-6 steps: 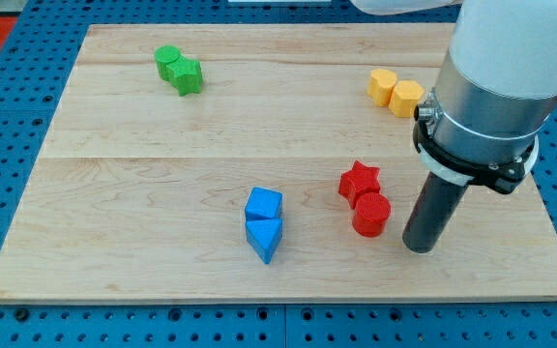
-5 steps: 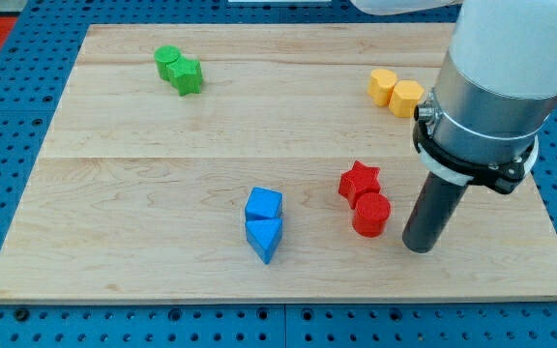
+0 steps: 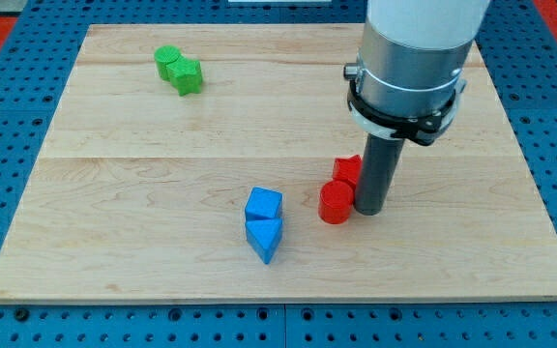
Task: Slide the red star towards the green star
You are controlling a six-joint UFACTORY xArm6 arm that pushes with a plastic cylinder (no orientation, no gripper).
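Note:
The red star (image 3: 346,170) lies right of the board's centre, partly hidden behind my rod. A red cylinder (image 3: 335,203) sits just below and left of it, touching it. My tip (image 3: 369,209) rests on the board right against the right side of both red blocks. The green star (image 3: 189,76) sits at the view's top left, touching a green cylinder (image 3: 167,61) on its left.
A blue cube (image 3: 263,205) and a blue triangular block (image 3: 265,239) sit together left of the red blocks. The wooden board (image 3: 114,174) lies on a blue pegboard. The arm's body hides the yellow blocks seen earlier at the top right.
My tip has moved left and slightly up, now touching the red blocks. The red cylinder has shifted left and the red star slightly left. The arm now covers the yellow blocks.

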